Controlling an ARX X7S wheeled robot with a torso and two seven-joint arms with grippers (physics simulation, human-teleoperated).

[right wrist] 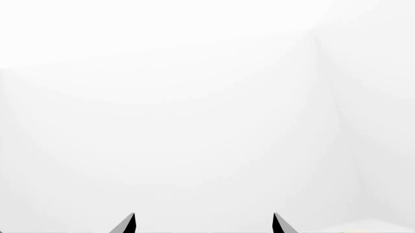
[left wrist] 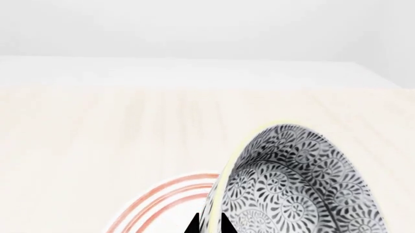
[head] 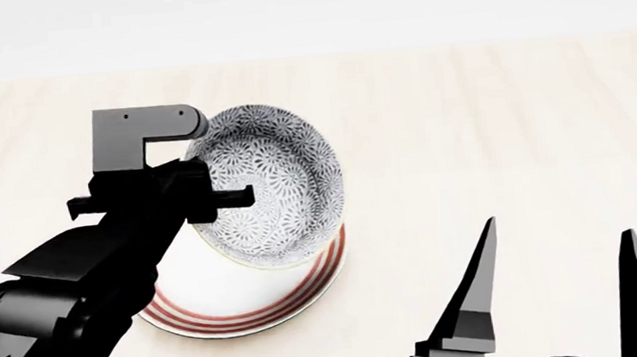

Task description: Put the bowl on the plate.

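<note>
Near first, at the bottom right of the head view: right gripper, two black fingers pointing up, spread wide, nothing between them. Same in the right wrist view, only two far-apart tips and blank white. Well apart from the bowl.

A little farther, at the bottom left of the head view: left gripper on a thick black arm, reaching up toward the middle. Pinched on the rim of the bowl, tips nearly together with only the thin wall between, as seen at the bottom middle of the left wrist view.

Next, the plate, white with red rings, flat on the pale wood table, lower middle of the head view. Bowl tipped up on its side just over the plate, open face turned to the right. Touching the plate at its low edge or just above it: hard to tell.

About the bowl: probably hard, smooth and a bit heavy, likely to crack if dropped. Slippery too, so likely to swing or slide in a rim pinch. Best held by the rim, one finger inside and one outside, as now, then tipped flat slowly and let down softly

Farthest: bare table, then a plain white wall
</note>
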